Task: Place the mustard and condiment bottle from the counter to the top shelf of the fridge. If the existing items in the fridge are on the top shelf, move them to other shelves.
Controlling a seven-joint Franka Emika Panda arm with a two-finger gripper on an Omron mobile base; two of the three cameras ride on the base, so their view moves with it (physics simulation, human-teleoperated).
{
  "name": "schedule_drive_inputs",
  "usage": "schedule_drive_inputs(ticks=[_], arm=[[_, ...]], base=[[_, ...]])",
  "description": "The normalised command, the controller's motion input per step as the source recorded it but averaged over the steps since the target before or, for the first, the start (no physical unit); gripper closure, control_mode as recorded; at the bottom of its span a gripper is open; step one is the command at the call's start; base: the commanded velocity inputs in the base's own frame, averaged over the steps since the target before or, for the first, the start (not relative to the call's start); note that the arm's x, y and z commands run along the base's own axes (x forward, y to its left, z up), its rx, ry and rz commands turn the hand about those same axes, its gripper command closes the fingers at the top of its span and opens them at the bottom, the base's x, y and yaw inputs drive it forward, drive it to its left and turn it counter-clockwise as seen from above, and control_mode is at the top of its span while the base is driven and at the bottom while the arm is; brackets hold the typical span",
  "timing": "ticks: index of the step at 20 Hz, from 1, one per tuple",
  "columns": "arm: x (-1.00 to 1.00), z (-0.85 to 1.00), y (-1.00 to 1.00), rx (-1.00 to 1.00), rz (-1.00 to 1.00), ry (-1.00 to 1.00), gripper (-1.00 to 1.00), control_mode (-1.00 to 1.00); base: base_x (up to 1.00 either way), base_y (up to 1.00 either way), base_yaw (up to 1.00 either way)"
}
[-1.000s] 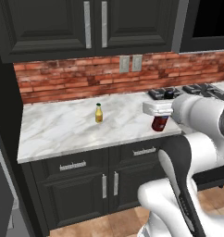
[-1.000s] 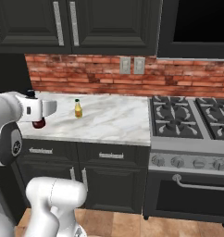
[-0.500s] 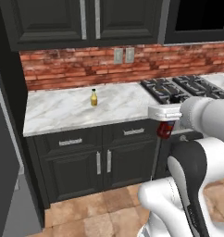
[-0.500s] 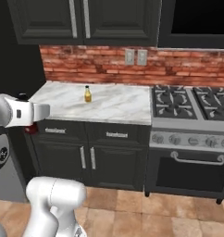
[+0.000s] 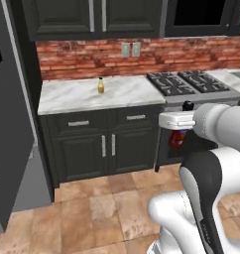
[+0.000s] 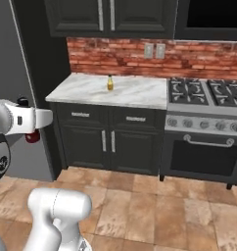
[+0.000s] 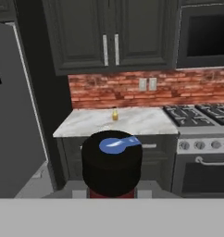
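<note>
i've got the condiment bottle (image 5: 176, 139) clamped in the gripper (image 5: 177, 130), held upright out over the tiled floor (image 5: 97, 203), well clear of the counter (image 5: 72, 95). its black cap sits right in front of the hand camera. the mustard (image 5: 100, 86) stands upright on the marble, near the brick wall (image 6: 125, 51). the stove (image 6: 206, 92) sits just right of the counter, the fridge (image 6: 12, 78) at far left.

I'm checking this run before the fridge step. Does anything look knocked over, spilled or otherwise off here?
Nothing stands out. The mustard stands upright on the counter, with no spill around it. The end effector is shut on the condiment bottle, held upright away from the counter. The stove and cabinets look intact.
</note>
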Motion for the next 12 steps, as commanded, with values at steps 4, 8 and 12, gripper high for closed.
schedule_drive_inputs(ticks=[4,8,12], arm=[[0.00,0.00,0.00,0.00,0.00,0.00,1.00,1.00],[0.00,0.00,0.00,0.00,0.00,0.00,1.00,1.00],[0.00,0.00,0.00,0.00,0.00,0.00,1.00,1.00]], base=[[-1.00,0.02,0.17],[-1.00,0.40,0.17],[-1.00,1.00,0.16]])
